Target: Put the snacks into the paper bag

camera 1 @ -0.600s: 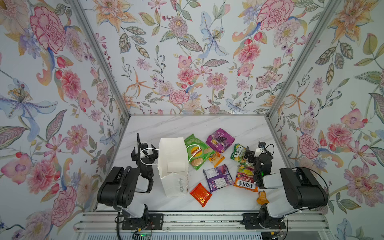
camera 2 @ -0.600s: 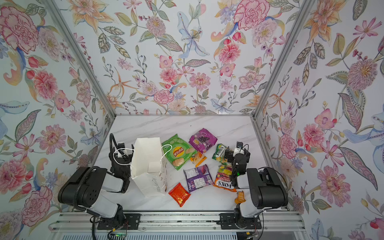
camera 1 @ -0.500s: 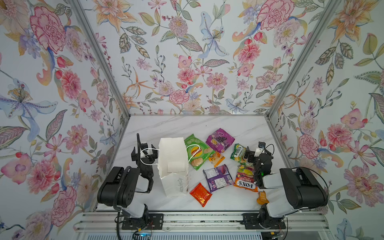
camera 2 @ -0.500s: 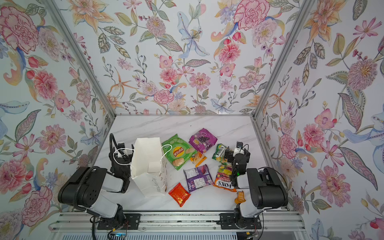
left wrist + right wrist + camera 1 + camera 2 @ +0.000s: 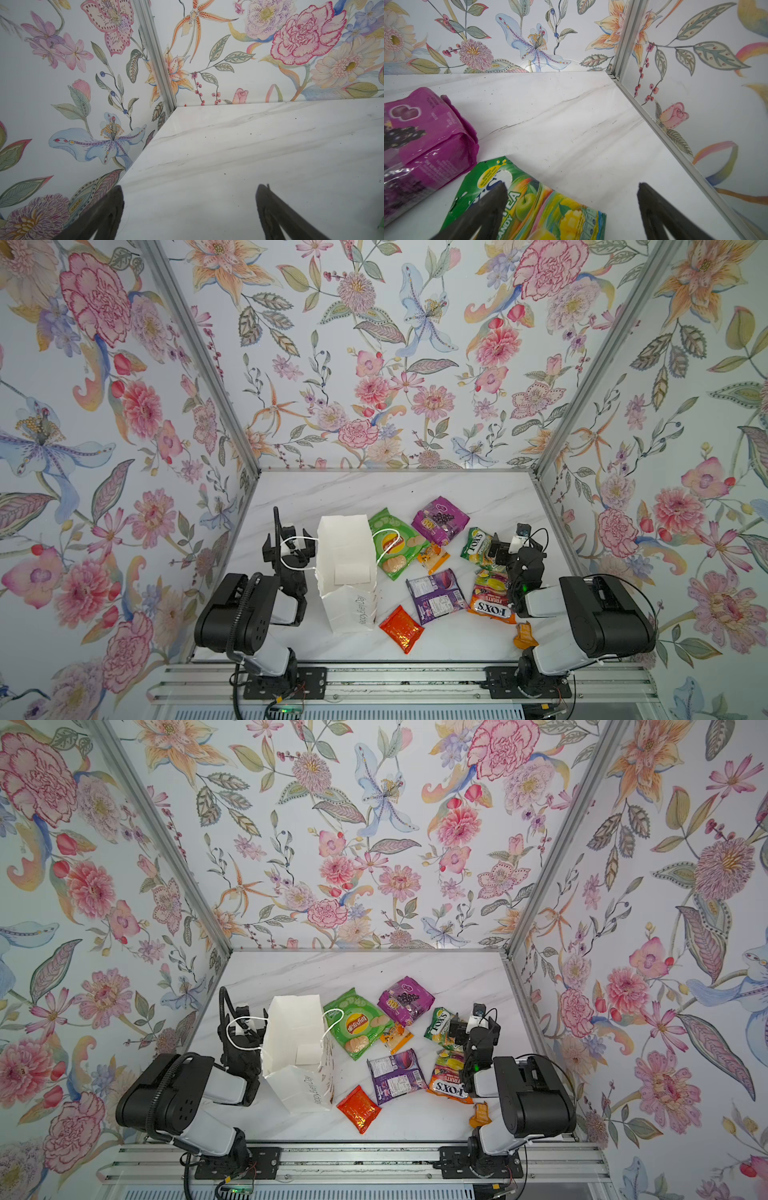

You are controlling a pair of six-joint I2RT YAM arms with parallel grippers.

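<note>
Even, bright, diffuse illumination is seen throughout. Only short, soft shadows are cast on the marble tabletop point(image 5: 415, 497), kept close beside the paper bag point(image 5: 345, 547) and the packets, as from overhead light. Small glare spots are carried by the red-orange foil pack point(image 5: 401, 628) and the glossy purple packet point(image 5: 431, 145). Both top views are rendered sharp, with the walls splayed by the wide lens. In the wrist views the left gripper point(image 5: 189, 187) and right gripper point(image 5: 572, 184) are shown dark, soft-edged and out of focus.

The white marble table point(image 5: 415, 497) bears the paper bag point(image 5: 345, 560) just beside my left gripper point(image 5: 291, 549). Snacks point(image 5: 436, 595) lie scattered between it and my right gripper point(image 5: 500, 549), with a green FOX'S bag point(image 5: 477, 545) partly beneath it.
</note>
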